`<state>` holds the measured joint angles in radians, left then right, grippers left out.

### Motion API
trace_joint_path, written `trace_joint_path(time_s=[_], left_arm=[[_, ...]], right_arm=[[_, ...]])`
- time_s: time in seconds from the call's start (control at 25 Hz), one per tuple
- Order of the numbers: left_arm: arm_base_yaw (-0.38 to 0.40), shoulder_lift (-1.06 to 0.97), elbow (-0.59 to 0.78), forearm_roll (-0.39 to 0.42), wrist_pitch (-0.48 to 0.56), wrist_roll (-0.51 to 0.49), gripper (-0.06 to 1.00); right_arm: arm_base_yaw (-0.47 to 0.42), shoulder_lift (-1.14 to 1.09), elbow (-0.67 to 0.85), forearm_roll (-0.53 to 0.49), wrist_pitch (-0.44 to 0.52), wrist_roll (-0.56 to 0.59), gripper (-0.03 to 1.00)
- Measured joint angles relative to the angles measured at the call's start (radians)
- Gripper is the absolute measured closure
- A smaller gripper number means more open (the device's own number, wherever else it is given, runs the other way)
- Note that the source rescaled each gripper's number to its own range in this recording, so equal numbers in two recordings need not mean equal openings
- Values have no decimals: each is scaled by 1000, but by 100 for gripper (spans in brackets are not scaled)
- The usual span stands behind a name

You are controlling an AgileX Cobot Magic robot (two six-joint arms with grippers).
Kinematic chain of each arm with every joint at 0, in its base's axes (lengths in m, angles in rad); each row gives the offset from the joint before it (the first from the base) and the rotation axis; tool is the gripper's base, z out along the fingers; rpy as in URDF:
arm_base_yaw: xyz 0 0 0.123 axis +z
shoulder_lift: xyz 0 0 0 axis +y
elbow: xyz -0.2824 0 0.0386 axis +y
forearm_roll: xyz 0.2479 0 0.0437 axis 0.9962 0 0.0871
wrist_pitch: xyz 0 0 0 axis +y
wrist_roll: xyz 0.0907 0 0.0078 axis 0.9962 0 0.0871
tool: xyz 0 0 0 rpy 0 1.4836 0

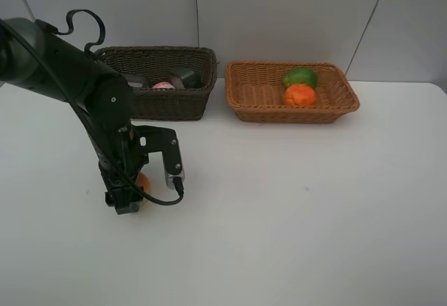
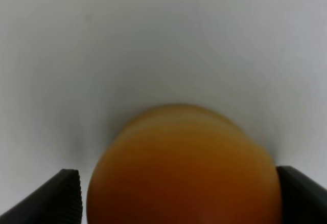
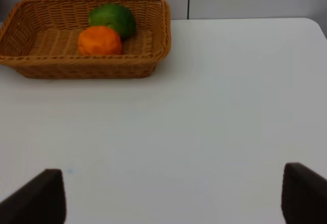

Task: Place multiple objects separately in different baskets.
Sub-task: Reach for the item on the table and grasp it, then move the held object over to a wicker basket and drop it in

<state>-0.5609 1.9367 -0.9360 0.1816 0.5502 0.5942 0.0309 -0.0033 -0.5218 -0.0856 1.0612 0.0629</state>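
I am looking down on a plain white worktop [image 1: 293, 215] backed by a pale panelled wall, with two woven baskets set side by side along its far edge. The dark brown basket [image 1: 164, 103] sits far left; inside it I can make out a small pink bottle [image 1: 163, 85] and some darker items beside it that are too shadowed to name. Just to its right, not touching, is the light orange-tan basket [image 1: 258, 95], which holds a green fruit [image 1: 299, 77] at the far side and a red-orange round fruit [image 1: 299, 95] right in front of it, the two touching. My left arm reaches down over the near left part of the worktop, and its left hand [image 1: 133, 195] is lowered onto the surface around an orange tangerine [image 2: 184, 168], well apart from both baskets. In the left wrist view the tangerine fills the space between the two black ribbed fingers [image 2: 61, 196], which stand wide apart on either side of it; a thin gap shows at one finger, and at the other I cannot tell whether it touches the fruit. The tangerine rests on the worktop. The right hand [image 3: 173, 196] shows only in its own wrist view, fingers spread wide with nothing between them, hanging above bare worktop and facing the tan basket with its two fruits.
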Motion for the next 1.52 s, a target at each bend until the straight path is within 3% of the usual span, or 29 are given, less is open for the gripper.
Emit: trace_joint_path(time_s=[0.24,0.4,0.68,1.52], left_arm=[[0,0,0,0,-11,0,1],[0,0,0,4,-11,0,16],[0,0,0,37,62,-7,17],[0,0,0,38,61,-7,17]], right_arm=[[0,0,0,0,0,0,3],[0,0,0,0,0,0,3],[0,0,0,0,0,0,3],[0,0,0,0,0,0,3]])
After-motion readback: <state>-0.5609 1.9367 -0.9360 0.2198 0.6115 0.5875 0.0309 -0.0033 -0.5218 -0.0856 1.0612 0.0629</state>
